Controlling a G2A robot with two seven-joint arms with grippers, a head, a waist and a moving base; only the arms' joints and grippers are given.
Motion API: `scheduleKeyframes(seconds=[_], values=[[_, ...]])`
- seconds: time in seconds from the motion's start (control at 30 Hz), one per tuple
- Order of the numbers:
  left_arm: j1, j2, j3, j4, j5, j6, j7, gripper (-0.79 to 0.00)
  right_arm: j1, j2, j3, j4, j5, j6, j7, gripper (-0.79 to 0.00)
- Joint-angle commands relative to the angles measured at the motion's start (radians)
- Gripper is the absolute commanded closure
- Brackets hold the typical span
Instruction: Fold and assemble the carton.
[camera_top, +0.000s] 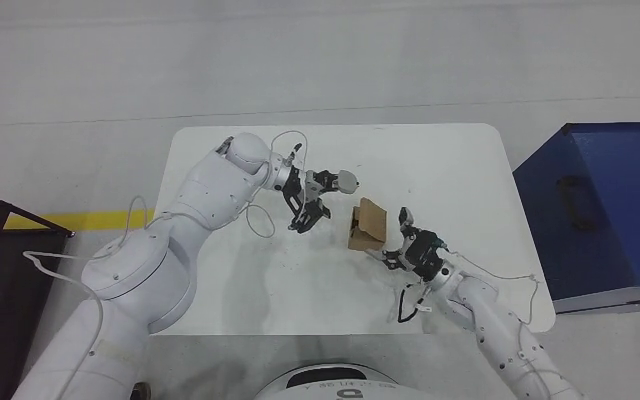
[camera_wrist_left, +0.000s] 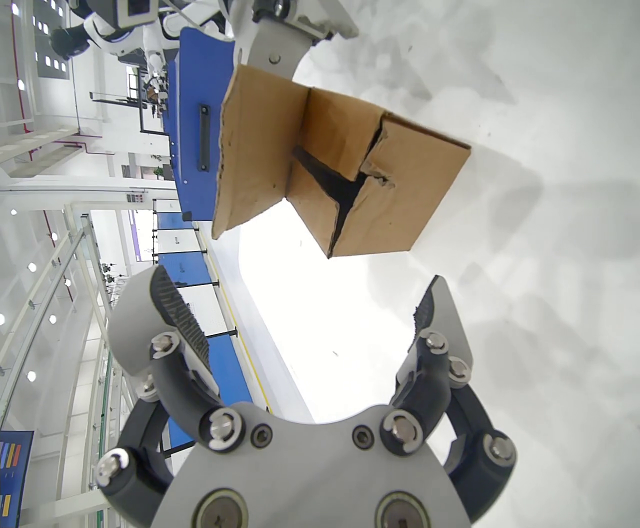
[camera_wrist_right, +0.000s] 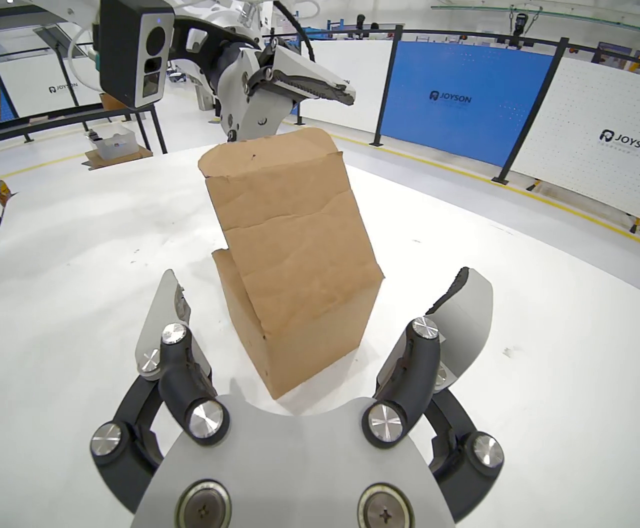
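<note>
the small cardboard carton (camera_top: 368, 225) stands on the white table (camera_top: 470, 170) between the two arms, resting free with nothing gripping it. the end facing the left gripper (camera_wrist_left: 300, 295) has its flaps folded in, but a dark gap shows between them, and one long flap (camera_wrist_left: 255, 150) sticks out open. so the step in hand looks like closing that end: most of the folding seems done, the tucking not yet.

the next move probably calls for one arm to steady the body while the other pushes the loose flap over.

the left fingers (camera_wrist_left: 175, 310) are spread wide, empty and apart from the carton. the right gripper (camera_wrist_right: 320, 295) is just beside its far wall, its fingers (camera_wrist_right: 467, 292) also wide and touching nothing.
</note>
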Motion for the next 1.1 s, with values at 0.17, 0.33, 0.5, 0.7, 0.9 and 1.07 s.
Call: scheduleKeyframes(seconds=[0.17,0.33,0.5,0.7,0.9,1.07], values=[[0.003,0.007,-0.015,0.039,-0.022,0.019,0.015,-0.785,0.003,-0.013,0.013,0.015,0.072,0.123,0.036,-0.099],[0.005,0.021,-0.038,0.092,-0.059,0.041,0.043,-0.785,-0.009,-0.002,0.081,0.021,0.134,0.03,0.013,0.0],[0.008,0.035,-0.055,0.121,-0.084,0.063,0.054,-0.785,-0.018,0.001,0.115,-0.013,0.169,0.022,0.059,0.0],[0.015,0.05,-0.071,0.129,-0.108,0.081,0.078,-0.785,-0.005,-0.001,0.13,-0.032,0.232,-0.016,0.092,0.0],[0.024,0.064,-0.084,0.129,-0.127,0.09,0.081,-0.785,0.009,0.009,0.206,-0.006,0.319,-0.099,0.155,-0.366],[0.033,0.073,-0.093,0.123,-0.141,0.094,0.084,-0.785,-0.064,0.019,0.291,-0.095,0.269,-0.031,0.142,-0.551]])
